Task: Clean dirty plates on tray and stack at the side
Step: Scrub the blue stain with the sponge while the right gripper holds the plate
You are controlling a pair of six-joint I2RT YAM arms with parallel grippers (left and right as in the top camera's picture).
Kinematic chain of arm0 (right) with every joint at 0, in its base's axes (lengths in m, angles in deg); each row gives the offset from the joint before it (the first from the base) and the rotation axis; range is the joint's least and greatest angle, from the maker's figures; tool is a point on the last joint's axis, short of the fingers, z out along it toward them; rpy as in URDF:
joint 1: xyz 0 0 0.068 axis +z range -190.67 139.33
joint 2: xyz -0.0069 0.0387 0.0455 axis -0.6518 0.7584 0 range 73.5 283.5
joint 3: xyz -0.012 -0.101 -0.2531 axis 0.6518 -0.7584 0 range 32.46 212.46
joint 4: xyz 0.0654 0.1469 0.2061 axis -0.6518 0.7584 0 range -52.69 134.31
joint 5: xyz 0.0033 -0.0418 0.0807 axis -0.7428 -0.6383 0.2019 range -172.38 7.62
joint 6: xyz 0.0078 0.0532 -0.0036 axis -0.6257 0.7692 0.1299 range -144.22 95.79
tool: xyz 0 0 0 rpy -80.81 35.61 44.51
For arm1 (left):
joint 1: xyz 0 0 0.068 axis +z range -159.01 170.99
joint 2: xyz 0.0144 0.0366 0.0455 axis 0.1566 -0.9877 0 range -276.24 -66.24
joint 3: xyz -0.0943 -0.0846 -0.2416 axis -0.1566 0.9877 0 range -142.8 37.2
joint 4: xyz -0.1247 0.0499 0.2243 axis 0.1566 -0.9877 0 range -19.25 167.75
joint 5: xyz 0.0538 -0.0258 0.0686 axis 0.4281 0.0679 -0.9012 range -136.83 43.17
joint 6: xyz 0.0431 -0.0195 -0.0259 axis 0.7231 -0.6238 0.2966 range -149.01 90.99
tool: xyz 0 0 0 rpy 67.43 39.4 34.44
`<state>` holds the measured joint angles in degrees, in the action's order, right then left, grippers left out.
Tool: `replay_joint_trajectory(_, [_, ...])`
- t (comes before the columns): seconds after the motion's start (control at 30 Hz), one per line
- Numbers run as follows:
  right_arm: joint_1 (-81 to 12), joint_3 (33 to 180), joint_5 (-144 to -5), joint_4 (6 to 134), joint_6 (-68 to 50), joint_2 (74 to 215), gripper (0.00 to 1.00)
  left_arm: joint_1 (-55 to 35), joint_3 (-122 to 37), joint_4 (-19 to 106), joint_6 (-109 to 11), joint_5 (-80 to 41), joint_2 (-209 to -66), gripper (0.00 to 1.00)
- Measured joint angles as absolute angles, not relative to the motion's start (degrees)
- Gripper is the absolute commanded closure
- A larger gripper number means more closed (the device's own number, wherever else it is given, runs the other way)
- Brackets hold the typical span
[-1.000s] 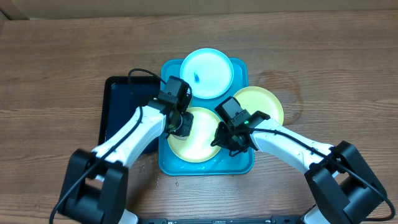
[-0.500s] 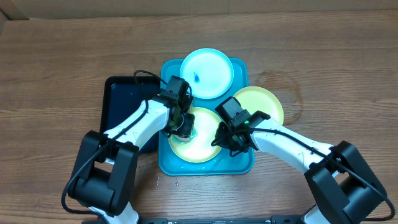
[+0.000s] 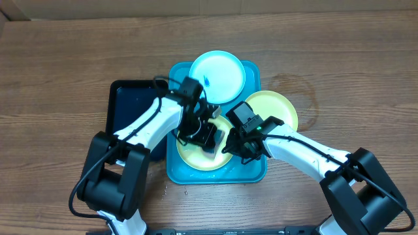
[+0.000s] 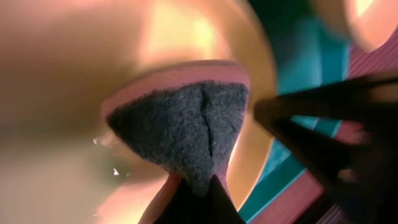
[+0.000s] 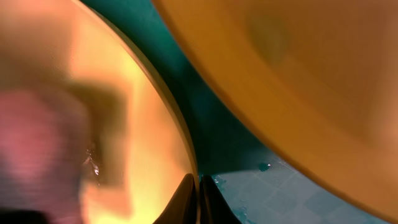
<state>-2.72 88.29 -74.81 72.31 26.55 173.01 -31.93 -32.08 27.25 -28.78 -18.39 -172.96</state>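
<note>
Early going, I judge: nothing is stacked at the side. The left gripper [image 3: 208,140], clamped on a pink sponge with dark grey scrub face [image 4: 180,124], presses it to the lime-green round plastic plate [image 3: 194,155] at 6 o'clock on the large turquoise plastic tray [image 3: 251,171]; the closed right gripper [image 3: 230,146] seems to pinch that plate's rim. The blue-smeared light-blue plate [image 3: 222,68] at 12 o'clock and second green plate [image 3: 277,108] at 3 o'clock await cleaning
</note>
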Motion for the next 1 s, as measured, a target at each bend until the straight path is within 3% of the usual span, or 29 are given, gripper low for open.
replay_joint_trajectory(0.37, [-2.0, 88.29, -73.34, 70.74, 24.82, 173.01, 0.96, -31.93, -35.62, 24.08, -29.02, -34.45, -167.91, 0.96])
replay_joint_trajectory(0.67, [-1.67, 88.29, -72.73, 70.76, 24.08, 173.01, 0.96, -31.93, -29.45, 31.42, -31.49, -42.45, -170.64, 0.96])
replay_joint_trajectory(0.87, [-1.65, 88.29, -72.73, 70.72, 23.95, 173.03, 0.96, -31.91, -28.51, 32.15, -33.78, -42.41, -172.23, 0.96])
replay_joint_trajectory(1.0, [-1.65, 88.27, -72.77, 70.96, 23.9, 173.05, 0.96, -31.71, -28.51, 31.66, -34.05, -34.6, -172.54, 0.96])
